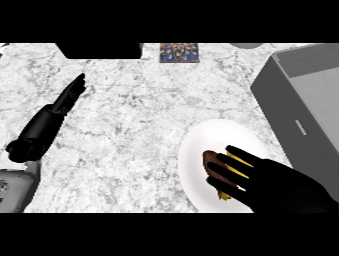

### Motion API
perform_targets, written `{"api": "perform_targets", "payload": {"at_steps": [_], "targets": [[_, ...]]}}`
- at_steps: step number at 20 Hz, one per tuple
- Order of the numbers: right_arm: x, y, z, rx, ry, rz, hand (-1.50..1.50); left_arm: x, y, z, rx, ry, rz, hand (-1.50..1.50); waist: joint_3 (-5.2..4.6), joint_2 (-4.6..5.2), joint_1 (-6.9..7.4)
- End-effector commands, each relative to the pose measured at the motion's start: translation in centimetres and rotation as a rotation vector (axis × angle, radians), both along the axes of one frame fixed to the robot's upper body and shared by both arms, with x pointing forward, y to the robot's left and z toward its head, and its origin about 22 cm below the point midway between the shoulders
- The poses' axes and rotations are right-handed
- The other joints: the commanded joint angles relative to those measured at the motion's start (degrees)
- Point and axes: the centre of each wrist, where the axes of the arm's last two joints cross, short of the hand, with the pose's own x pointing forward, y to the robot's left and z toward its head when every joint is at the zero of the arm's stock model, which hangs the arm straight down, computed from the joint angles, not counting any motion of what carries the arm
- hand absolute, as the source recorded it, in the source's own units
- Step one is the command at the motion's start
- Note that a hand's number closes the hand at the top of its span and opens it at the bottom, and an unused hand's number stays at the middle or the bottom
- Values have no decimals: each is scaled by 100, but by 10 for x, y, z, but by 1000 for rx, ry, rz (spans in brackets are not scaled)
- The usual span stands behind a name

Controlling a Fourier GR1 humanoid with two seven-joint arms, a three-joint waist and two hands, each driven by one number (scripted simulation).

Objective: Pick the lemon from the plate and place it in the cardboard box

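Right hand [286, 187] fills the lower right of the head view, lying over the near part of the white plate [201, 145]. Its fingers [238, 156] are curled down around the lemon [235, 170], of which only yellow strips show between them, with another bit of yellow at the plate's near edge. A reddish-brown patch sits at the fingertips on the left; it may be part of the fruit in shadow, though the view does not settle that. Lemon and hand are on the plate, not in the box.

To the right of the plate, just beside it, stands the grey box [305, 105], open at the top.

On the left the left hand [68, 97] rests above the marble counter [142, 115] with fingers straight, pointing away, holding nothing. A dark block [98, 50] and a small patterned item [179, 52] sit at the far edge.
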Motion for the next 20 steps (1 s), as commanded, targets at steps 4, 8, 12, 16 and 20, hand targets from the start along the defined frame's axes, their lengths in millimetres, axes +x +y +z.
{"api": "perform_targets", "payload": {"at_steps": [4, 8, 12, 16, 20], "targets": [[27, -1, -18, -51, -42, -26, -150, 5, 4, 6, -5, -7, -6, 0, 0, 7, 16], [18, -2, -36, -46, -53, -26, -150, 14, -14, -1, 1, -1, -1, 0, 0, 5, -12], [23, -8, -31, -49, -16, -28, -150, 15, -8, 6, -9, 16, -8, 0, 0, 3, -12], [35, 13, -59, -47, 6, -9, -150, -5, -2, 3, -1, -2, -2, 0, 0, 3, 25], [52, -10, -68, -62, -7, -40, -150, 4, -16, 1, 3, 0, 11, 0, 1, 6, 9]]}}
